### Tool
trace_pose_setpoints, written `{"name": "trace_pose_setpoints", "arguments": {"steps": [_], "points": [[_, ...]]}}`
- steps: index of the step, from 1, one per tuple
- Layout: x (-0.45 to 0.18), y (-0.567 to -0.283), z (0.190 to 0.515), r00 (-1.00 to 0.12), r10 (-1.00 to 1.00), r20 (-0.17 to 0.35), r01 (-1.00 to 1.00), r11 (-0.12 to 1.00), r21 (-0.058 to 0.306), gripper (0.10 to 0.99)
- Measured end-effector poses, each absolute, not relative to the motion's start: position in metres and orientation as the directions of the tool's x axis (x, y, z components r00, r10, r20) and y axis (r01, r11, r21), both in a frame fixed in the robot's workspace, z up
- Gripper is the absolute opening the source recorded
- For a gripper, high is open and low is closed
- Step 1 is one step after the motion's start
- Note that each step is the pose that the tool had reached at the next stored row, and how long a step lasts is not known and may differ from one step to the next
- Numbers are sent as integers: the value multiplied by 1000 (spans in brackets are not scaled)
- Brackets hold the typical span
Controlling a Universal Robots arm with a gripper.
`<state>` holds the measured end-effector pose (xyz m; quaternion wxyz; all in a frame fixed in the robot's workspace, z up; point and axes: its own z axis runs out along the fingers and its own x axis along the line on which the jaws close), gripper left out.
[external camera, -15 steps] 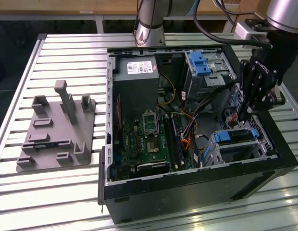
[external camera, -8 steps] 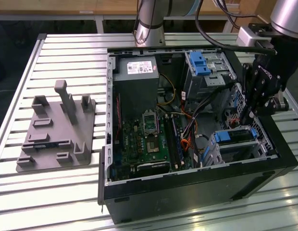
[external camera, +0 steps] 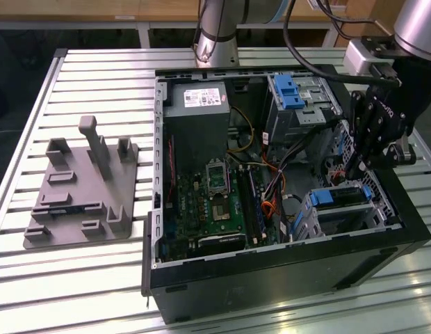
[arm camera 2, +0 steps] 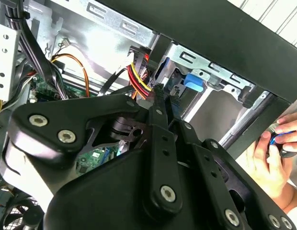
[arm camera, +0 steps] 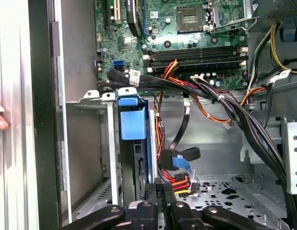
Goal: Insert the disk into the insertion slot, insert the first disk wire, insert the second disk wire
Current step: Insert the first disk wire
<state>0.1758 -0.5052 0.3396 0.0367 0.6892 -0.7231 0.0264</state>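
Progress check on the open black desktop computer case (external camera: 271, 278) lying on the slatted metal table (external camera: 97, 69): step one looks done. Flat silver-grey disk (external camera: 343, 195) in its bright blue plastic carrier sits inside the grey perforated sheet-metal insertion slot (external camera: 351, 221), at the case corner on the exterior view's right. In the first wrist view the disk is seen edge-on in the cage, with a small blue plastic tab (arm camera: 129, 120) at the cage edge. Black gripper (external camera: 359, 165) hangs low inside the case, just beside the disk's end and close to two cables: a flat blue data wire with black plug (arm camera: 181, 160) and a red, yellow and black power wire bundle (arm camera: 183, 182). Both plugs appear loose, near the disk but not seated, so both wire steps are judged left to do. The pincer is nearly closed, but whether it has hold of either plug cannot be told. A person's hand (arm camera 2: 270, 153) rests outside the case wall, apart from the arm
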Motion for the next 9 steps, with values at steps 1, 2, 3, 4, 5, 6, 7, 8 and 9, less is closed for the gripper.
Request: {"name": "trace_pose_setpoints", "arguments": {"steps": [1,2,3,4,5,6,7,8,9], "points": [[176,-505,340,-47,-995,90,-999,49,12,173],[176,-505,340,-47,-995,90,-999,49,12,173],[176,-505,340,-47,-995,90,-999,49,12,173],[176,-505,340,-47,-995,90,-999,49,12,173],[176,-506,340,-47,-995,90,-999,49,12,173],[176,-507,340,-47,-995,89,-999,49,12,173],[176,-508,340,-47,-995,89,-999,49,12,173],[176,-509,340,-47,-995,89,-999,49,12,173],[176,-510,340,-47,-995,89,-999,49,12,173]]}}
